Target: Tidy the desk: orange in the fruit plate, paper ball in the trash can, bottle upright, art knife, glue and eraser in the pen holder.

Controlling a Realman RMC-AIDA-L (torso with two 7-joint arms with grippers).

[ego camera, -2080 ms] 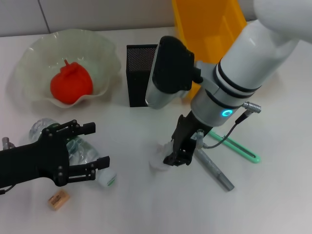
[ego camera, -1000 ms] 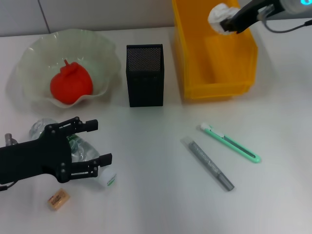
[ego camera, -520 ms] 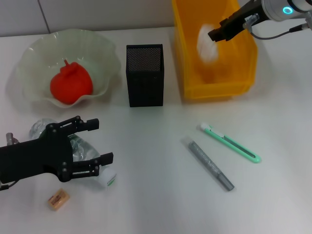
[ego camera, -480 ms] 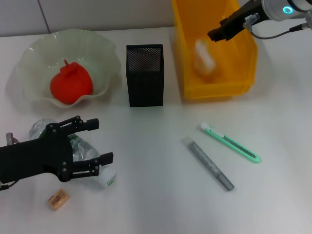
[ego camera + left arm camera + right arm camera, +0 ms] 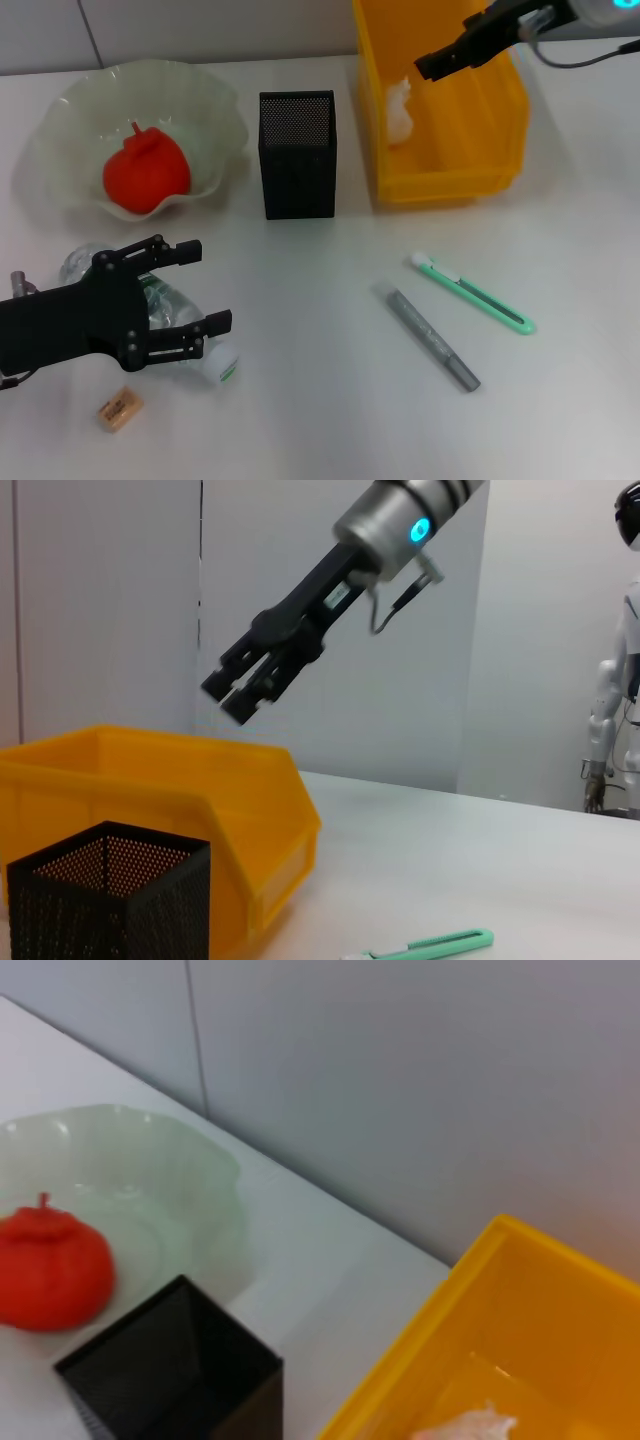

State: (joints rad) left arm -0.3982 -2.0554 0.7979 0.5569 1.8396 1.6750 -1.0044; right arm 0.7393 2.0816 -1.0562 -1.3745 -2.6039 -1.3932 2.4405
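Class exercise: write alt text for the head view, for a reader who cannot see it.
The right gripper hangs open above the yellow trash can, where the paper ball lies. The left gripper is open above the lying bottle; the orange sits in the fruit plate.

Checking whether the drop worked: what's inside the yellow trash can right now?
The paper ball lies inside the trash can, against its left inner wall, with the right gripper open and empty above it. Nothing else shows inside; the near wall hides part of the floor.
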